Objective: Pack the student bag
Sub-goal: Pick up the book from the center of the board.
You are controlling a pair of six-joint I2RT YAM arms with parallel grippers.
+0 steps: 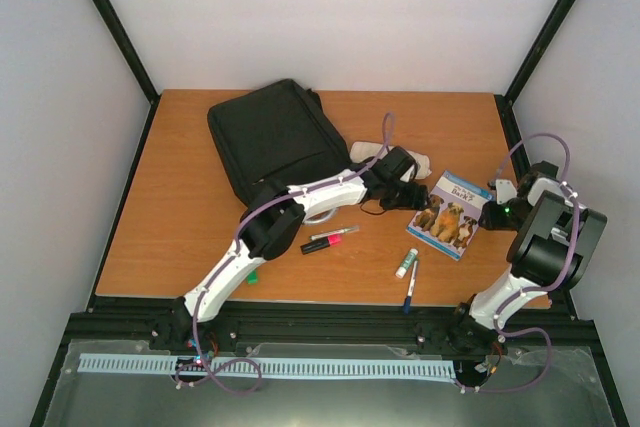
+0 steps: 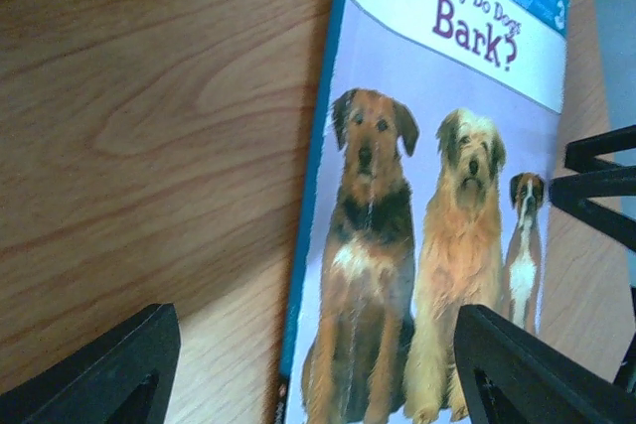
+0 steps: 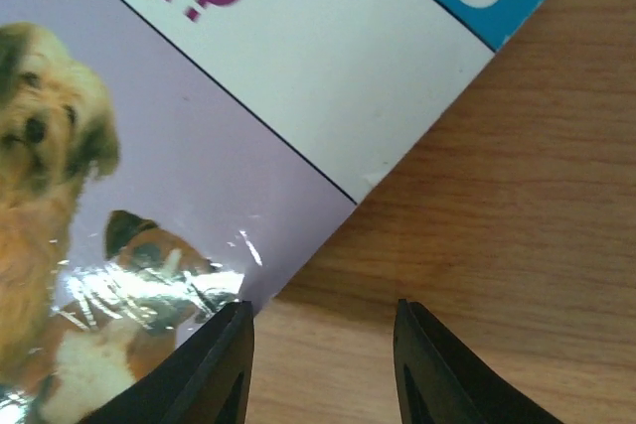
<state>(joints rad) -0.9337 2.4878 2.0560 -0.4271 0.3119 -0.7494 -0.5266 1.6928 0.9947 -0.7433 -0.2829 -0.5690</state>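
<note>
Black and soft, the student bag (image 1: pixel 272 137) lies flat at the far left of the wooden bench (image 1: pixel 170 217). The left jaws stand wide open astride the spine edge of a dog book (image 1: pixel 450 215). The right jaws, narrower yet parted, straddle its opposite edge.

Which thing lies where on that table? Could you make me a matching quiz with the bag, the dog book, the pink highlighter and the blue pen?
Things:
1. student bag
2. dog book
3. pink highlighter
4. blue pen

Places on the table:
A. right part, lying flat with the cover up
B. far side, left of centre
C. near edge, right of centre
D. about the middle, left to right

Pairs: 1-B, 2-A, 3-D, 4-C
</note>
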